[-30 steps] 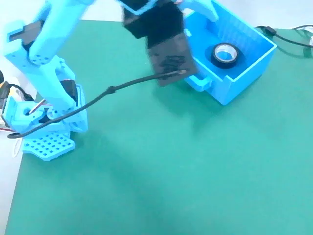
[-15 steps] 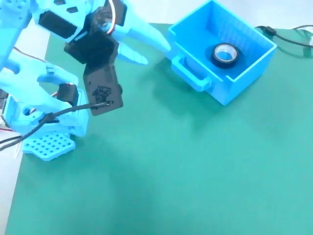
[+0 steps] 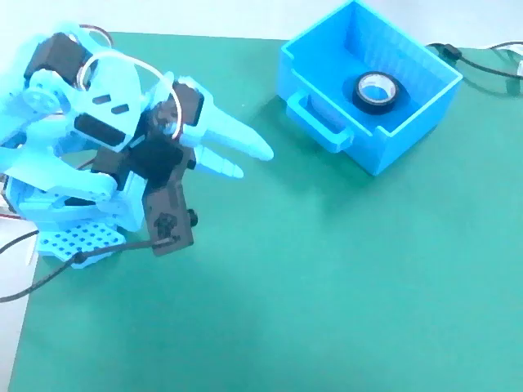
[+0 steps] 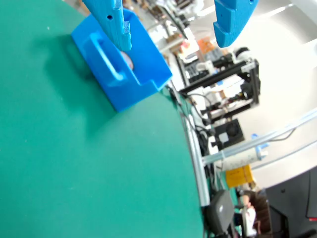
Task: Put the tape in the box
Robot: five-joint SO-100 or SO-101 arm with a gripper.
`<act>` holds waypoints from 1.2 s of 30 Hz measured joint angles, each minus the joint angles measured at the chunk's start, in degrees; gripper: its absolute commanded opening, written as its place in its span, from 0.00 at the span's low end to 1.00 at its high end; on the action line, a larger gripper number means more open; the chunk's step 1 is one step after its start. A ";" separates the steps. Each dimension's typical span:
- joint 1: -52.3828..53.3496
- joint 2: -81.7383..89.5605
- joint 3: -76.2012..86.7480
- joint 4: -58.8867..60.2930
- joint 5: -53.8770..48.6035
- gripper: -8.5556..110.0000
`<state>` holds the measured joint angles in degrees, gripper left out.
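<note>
A black roll of tape (image 3: 381, 90) with a pale core lies flat on the floor of the open blue box (image 3: 327, 86) at the upper right of the green mat in the fixed view. My light blue gripper (image 3: 255, 162) is at the left, raised and folded back near the arm's base, well apart from the box, with its fingers spread and nothing between them. In the wrist view the two blue fingertips (image 4: 116, 25) frame the top edge, open and empty, with the box (image 4: 141, 72) beyond them; the tape is barely visible there.
The arm's base (image 3: 78, 237) stands at the mat's left edge with cables trailing off it. A black cable (image 3: 478, 61) lies behind the box. In the wrist view the mat's edge (image 4: 193, 158) borders a cluttered lab background.
</note>
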<state>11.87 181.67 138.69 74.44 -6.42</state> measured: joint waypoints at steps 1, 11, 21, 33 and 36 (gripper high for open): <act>-0.09 1.67 1.85 -0.26 0.00 0.27; -0.70 7.73 16.08 -3.96 0.00 0.27; -0.88 7.73 27.33 -10.90 0.00 0.18; -1.05 7.82 34.63 -15.47 0.97 0.11; -1.05 7.82 34.63 -15.56 1.23 0.10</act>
<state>10.81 189.49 173.32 58.89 -5.19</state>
